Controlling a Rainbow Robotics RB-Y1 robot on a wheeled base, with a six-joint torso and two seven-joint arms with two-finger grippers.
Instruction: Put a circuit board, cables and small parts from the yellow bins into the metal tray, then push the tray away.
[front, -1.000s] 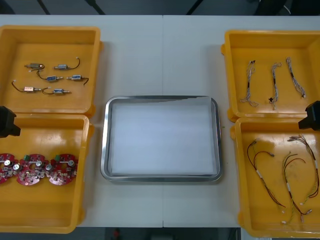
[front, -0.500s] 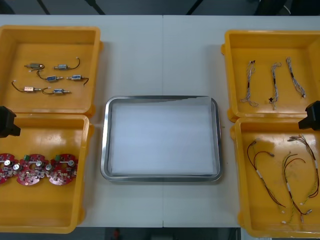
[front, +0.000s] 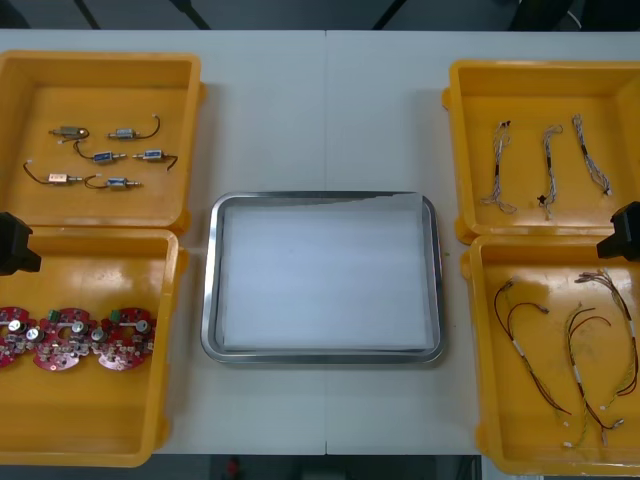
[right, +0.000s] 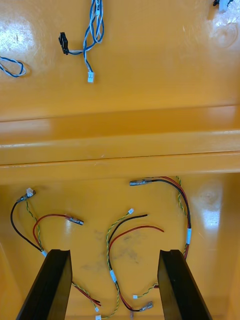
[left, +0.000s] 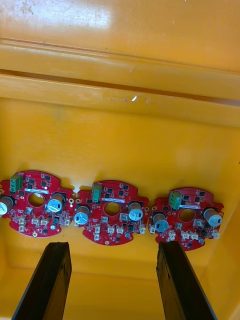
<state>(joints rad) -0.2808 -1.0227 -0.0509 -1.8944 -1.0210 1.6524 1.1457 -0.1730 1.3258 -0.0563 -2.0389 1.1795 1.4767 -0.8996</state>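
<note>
Table (front: 320, 110): carrying four yellow bins (front: 100, 60), the near right one being cut off at the edge
Metal tray (front: 322, 197): sitting between the bins, white inside, holding nothing
Left pincer (left: 114, 250): hanging wide open over three circuit boards (left: 111, 212), gripping nothing
Right pincer (right: 114, 252): hanging wide open above red and yellow cables (right: 122, 240), gripping nothing
Blue and white cables (front: 548, 165): lying in the far right bin
Small metal parts (front: 105, 157): lying in the far left bin, their kind being hard to make out

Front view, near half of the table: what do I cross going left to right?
Three round red circuit boards in the near-left yellow bin → metal tray → red and yellow cables in the near-right yellow bin.
</note>
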